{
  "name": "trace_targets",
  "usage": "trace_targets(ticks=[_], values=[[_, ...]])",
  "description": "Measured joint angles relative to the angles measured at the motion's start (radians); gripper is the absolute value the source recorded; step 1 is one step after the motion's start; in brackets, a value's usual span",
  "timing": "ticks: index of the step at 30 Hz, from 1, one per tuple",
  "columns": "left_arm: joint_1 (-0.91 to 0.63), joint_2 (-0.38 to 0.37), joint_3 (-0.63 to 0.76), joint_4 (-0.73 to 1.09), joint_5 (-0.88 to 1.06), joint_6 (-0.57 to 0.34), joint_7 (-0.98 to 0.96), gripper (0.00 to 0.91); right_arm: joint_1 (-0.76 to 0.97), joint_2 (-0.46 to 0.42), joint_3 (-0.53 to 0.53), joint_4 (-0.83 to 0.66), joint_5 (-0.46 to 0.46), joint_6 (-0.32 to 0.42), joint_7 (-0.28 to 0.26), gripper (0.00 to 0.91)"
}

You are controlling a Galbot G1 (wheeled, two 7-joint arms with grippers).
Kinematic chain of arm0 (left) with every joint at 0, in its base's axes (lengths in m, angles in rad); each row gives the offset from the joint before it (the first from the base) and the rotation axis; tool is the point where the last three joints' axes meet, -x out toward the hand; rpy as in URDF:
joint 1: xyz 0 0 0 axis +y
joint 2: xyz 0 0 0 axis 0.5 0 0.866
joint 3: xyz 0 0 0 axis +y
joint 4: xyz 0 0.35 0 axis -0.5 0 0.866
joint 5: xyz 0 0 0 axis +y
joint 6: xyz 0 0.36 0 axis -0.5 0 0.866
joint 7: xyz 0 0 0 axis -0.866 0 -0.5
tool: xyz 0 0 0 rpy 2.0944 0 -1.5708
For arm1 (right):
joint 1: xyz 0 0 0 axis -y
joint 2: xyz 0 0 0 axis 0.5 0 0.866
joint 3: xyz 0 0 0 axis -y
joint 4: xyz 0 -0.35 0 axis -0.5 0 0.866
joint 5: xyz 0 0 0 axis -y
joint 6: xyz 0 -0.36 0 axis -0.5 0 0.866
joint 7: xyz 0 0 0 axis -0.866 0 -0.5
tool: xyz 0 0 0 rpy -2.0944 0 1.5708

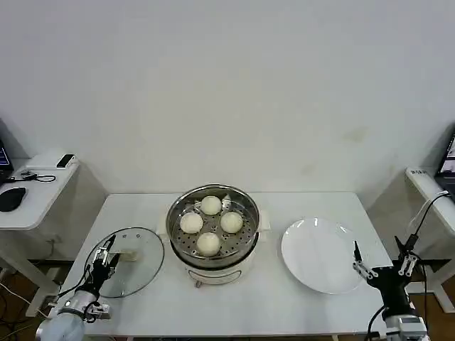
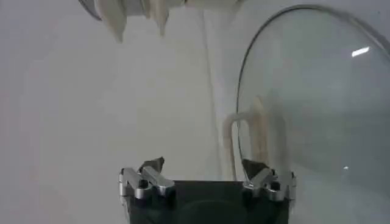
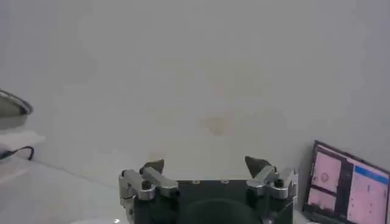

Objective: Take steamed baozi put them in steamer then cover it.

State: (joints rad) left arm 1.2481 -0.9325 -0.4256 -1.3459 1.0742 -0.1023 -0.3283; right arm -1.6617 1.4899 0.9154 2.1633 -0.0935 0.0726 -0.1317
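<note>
The steamer (image 1: 174, 231) stands uncovered at the table's centre, its perforated tray holding several off-white baozi (image 1: 210, 205). The cover (image 1: 142, 263), a clear glass lid with a cream bar handle (image 1: 128, 253), lies flat on the table to the steamer's left. My left gripper (image 1: 106, 257) hovers open over the lid, near its handle. In the left wrist view the handle (image 2: 244, 137) stands just ahead of the left gripper (image 2: 203, 164), closer to one fingertip, with nothing between the fingers. My right gripper (image 1: 384, 250) is open and holds nothing beside the plate's right edge; the right wrist view shows it (image 3: 206, 163) facing the wall.
A bare white plate (image 1: 320, 254) lies right of the steamer. A side table (image 1: 35, 192) with a mouse and a small device stands at the left. Another desk (image 1: 430, 188) is at the right, and a lit screen (image 3: 347, 189) sits near the right gripper. A white wall runs behind.
</note>
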Motion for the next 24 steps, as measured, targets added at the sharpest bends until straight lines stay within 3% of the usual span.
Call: trace_targets(ticks=[1,2,3,24], values=[[-0.007,-0.002,0.005,0.006,0.0,0.0,-0.001,0.504,-0.002,0.002,0.0,0.0,0.0,0.0,0.0,0.907],[-0.015,-0.005,0.01,0.013,0.002,-0.001,-0.002,0.05,-0.004,0.004,0.0,0.0,0.0,-0.001,0.0,0.907],[-0.022,-0.007,0.014,0.019,0.002,-0.001,-0.003,0.0,-0.006,0.005,-0.001,0.0,0.0,-0.001,0.0,0.907],[-0.07,-0.036,0.01,0.073,0.008,-0.022,-0.044,0.0,-0.022,0.007,-0.052,0.029,0.008,-0.036,-0.005,0.907]])
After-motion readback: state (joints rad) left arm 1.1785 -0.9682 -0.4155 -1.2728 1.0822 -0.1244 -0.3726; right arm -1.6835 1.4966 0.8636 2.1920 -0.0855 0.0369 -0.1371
